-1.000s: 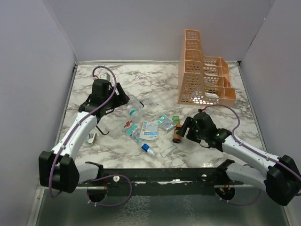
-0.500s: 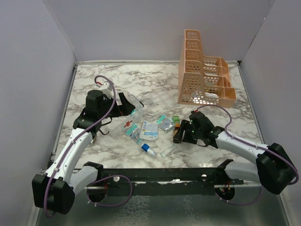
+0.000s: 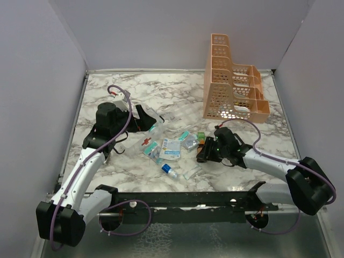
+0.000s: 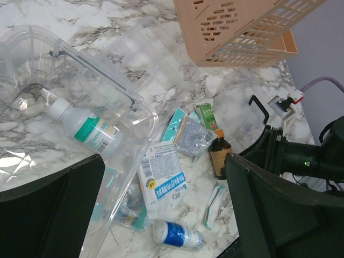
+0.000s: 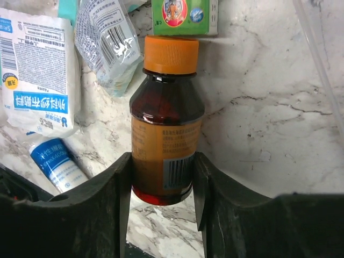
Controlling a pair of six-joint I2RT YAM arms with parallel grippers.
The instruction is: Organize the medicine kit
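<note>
The medicine kit (image 3: 154, 123), a clear plastic box, lies open left of centre. In the left wrist view the kit's rim (image 4: 107, 80) shows with a white bottle with a green label (image 4: 86, 129) inside it. My left gripper (image 3: 141, 119) hovers over the kit's near side; in its own view the gripper (image 4: 164, 177) is open and holds nothing. My right gripper (image 3: 206, 150) lies low on the table. In the right wrist view this gripper (image 5: 163, 161) has both fingers pressed against a brown bottle with an orange cap (image 5: 166, 123), which lies on its side.
Loose items lie between the arms: a white and blue packet (image 3: 171, 148), a small blue and white bottle (image 3: 169, 170), a silver sachet (image 4: 191, 137), a green box (image 5: 183, 13). The tall orange rack (image 3: 231, 86) stands at the back right. Walls enclose the marble table.
My left gripper opened wide and drew back toward the near side of the kit. My right gripper slid left along the table and closed onto the brown bottle.
</note>
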